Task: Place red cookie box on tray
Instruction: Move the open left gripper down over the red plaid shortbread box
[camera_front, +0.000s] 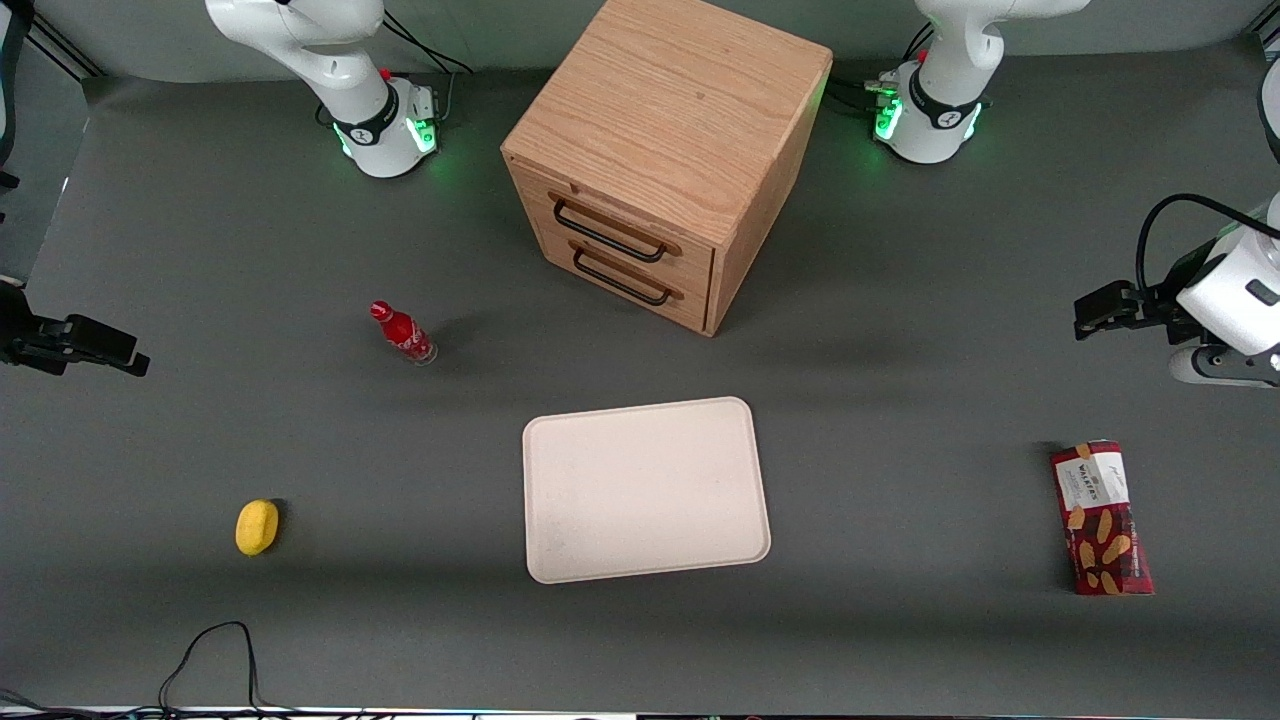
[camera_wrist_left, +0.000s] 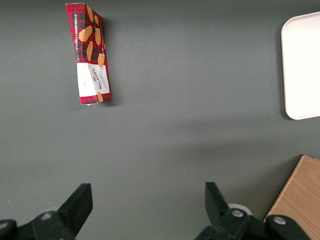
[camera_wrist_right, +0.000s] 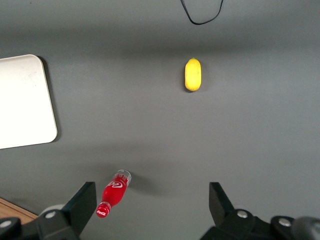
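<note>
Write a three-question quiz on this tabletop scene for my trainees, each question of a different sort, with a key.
1. True or false: the cookie box already lies on the tray.
2. The gripper hangs above bare table with its fingers: A) shut on the box, B) open and empty, C) shut on the bottle.
3. Fill in: the red bottle stands nearer the front camera than the wooden ____.

Key:
1. False; the box lies on the table toward the working arm's end, apart from the tray.
2. B.
3. Cabinet.
</note>
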